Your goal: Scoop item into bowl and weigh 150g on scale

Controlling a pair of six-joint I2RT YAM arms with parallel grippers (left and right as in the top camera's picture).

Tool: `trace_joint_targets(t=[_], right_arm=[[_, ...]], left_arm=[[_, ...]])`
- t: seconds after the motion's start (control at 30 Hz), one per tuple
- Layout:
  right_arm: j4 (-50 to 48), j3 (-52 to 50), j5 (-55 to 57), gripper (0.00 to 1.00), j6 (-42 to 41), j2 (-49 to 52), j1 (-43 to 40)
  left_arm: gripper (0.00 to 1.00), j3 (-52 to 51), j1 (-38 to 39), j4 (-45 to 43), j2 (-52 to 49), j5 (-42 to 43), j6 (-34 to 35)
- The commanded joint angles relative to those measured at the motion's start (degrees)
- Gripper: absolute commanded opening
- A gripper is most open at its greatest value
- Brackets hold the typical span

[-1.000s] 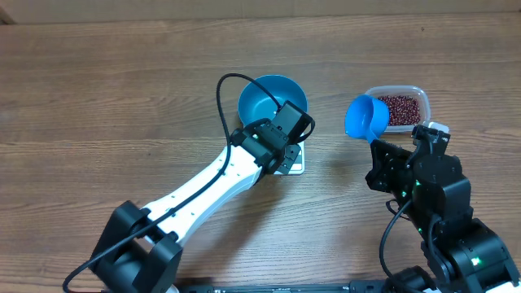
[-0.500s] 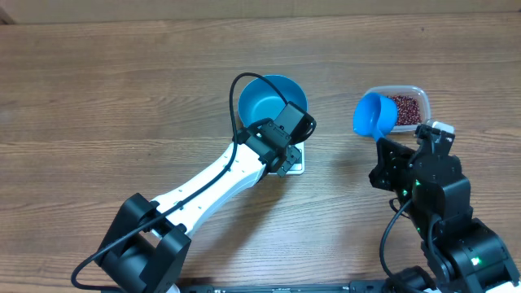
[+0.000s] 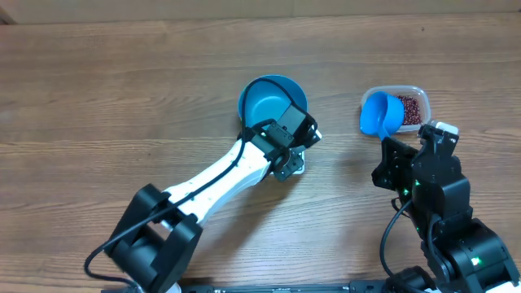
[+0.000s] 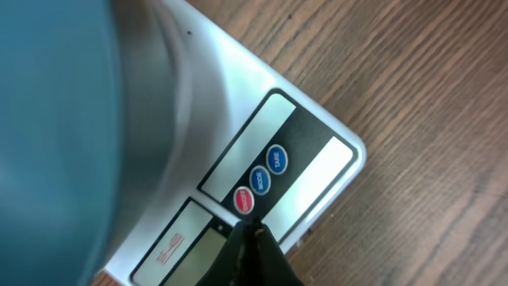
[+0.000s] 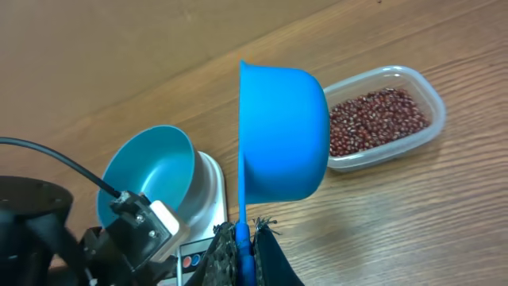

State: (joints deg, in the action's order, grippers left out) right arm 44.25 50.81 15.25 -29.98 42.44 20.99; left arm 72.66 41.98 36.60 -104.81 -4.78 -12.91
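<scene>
Top-down overhead; scale in both wrist views.

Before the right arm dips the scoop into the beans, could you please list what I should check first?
1. Bowl sits on the scale: ok.
2. Bowl holds nothing yet: ok.
3. Right gripper shut on the handle of the scoop: ok.
4. Tub has beans to scoop: ok.
5. Scale display reads zero: cannot tell, no digits legible.
6. Left gripper, shut, tip at the red button, pressing it: cannot tell.
</scene>
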Motion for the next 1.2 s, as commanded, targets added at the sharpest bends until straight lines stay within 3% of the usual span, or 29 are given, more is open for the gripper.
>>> trace_joint_targets(t=[0.0, 1.17], right_arm=[[-0.07, 1.29, 1.88, 0.04, 0.04, -0.26, -0.13], [-0.17, 1.29, 2.32, 0.04, 0.07, -0.26, -0.13]], left_arm=[[0.04, -0.31, 0.04, -1.44, -1.38, -1.62, -2.27], [0.04, -0.31, 0.04, -2.45, -5.77, -3.28, -3.80]])
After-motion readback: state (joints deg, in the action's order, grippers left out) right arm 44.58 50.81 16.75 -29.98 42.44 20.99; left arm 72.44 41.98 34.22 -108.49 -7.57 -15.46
